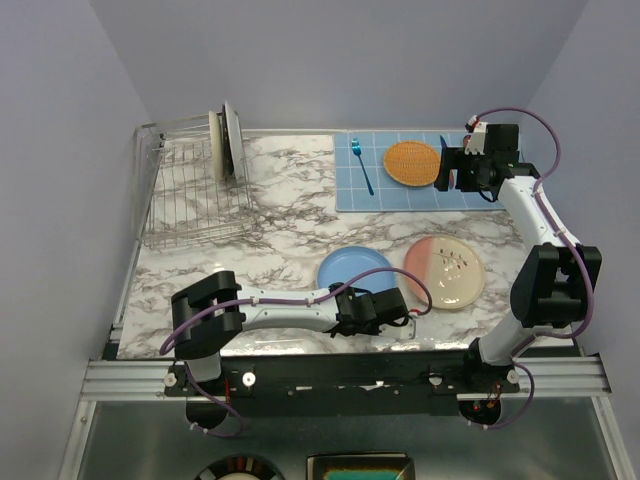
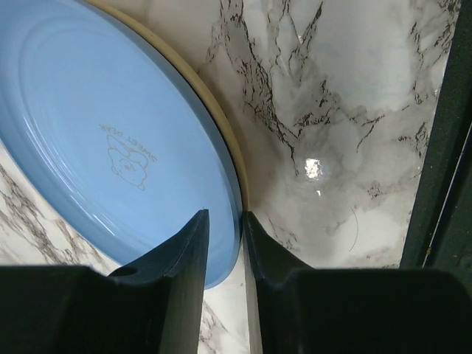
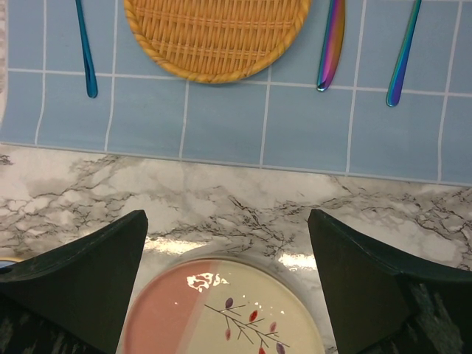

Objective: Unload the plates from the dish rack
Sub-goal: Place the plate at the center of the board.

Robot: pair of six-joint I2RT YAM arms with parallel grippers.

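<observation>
Two plates stand upright on edge at the far right end of the wire dish rack. A blue plate lies on the marble top with a printed stamp showing. My left gripper straddles its near rim, jaws a little apart, one finger over the plate and one beside it. The pink-and-cream plate with a twig motif lies flat to the right. My right gripper hangs wide open above the table, holding nothing.
A blue grid mat at the back right carries an orange woven disc and a blue utensil. Iridescent cutlery lies on the mat beside the disc. The walls stand close behind the rack.
</observation>
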